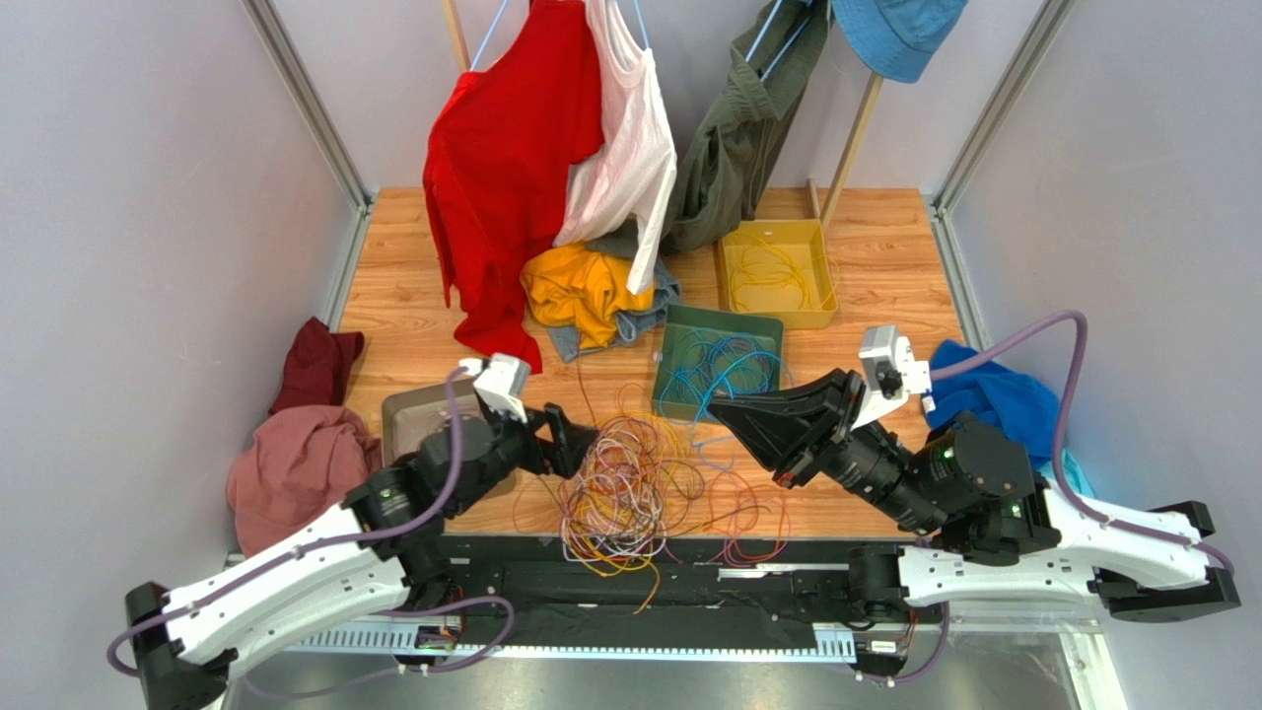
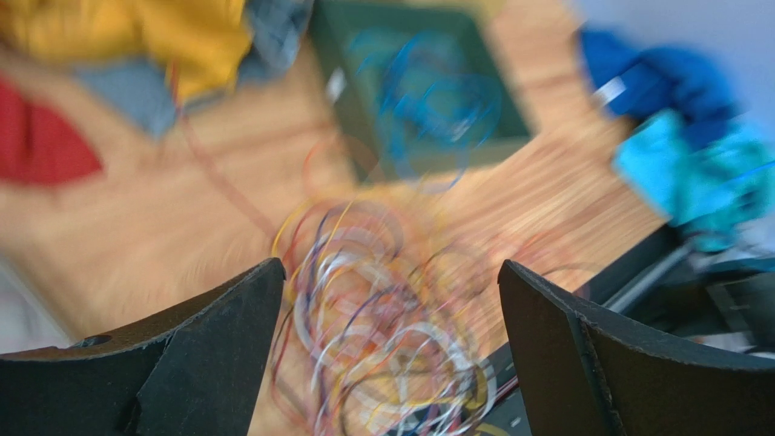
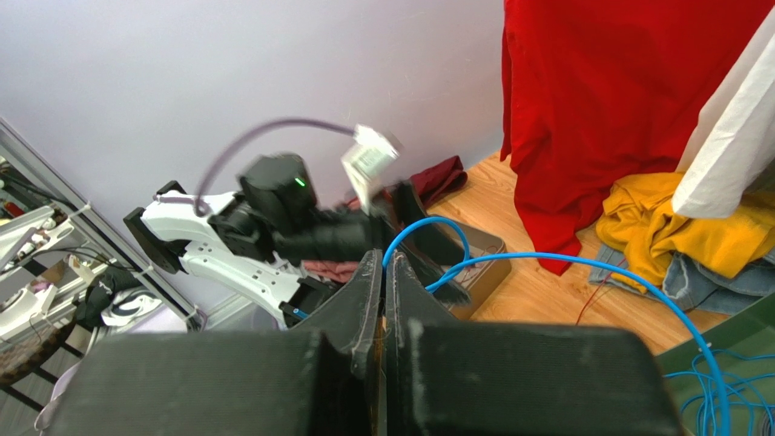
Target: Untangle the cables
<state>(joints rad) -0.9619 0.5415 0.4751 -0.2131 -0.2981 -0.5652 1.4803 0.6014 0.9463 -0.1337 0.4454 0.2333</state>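
- Desk [image 1: 400, 311]: the cables [image 1: 637, 496] lie as one multicolour knot at the near edge, between the two arms. Orange, purple, white and yellow loops overlap.
- Green tray [image 1: 664, 367] sits just behind the knot with blue strands in it. Yellow tray [image 1: 770, 230] is further back with yellow strands. Looks like sorting by colour.
- Right pincer [image 1: 726, 410]: clenched on a blue cable [image 3: 546, 260], raised off the desk between knot and green tray. The wrist view shows the cable pinched at the tips, arcing down toward the tray's blue pile.
- Left pincer [image 1: 571, 441]: released, jaws wide, at the knot's left edge. Its wrist view is blurred, but the knot sits between the fingers and nothing is gripped.
- Step, my read: one blue strand is being pulled out and the rest is untouched.
- Next: drop blue fully into the green tray. Left should pin or lift one loop so the mass doesn't drag along.
- Can't tell whether the blue cable's far end is snagged in the knot.
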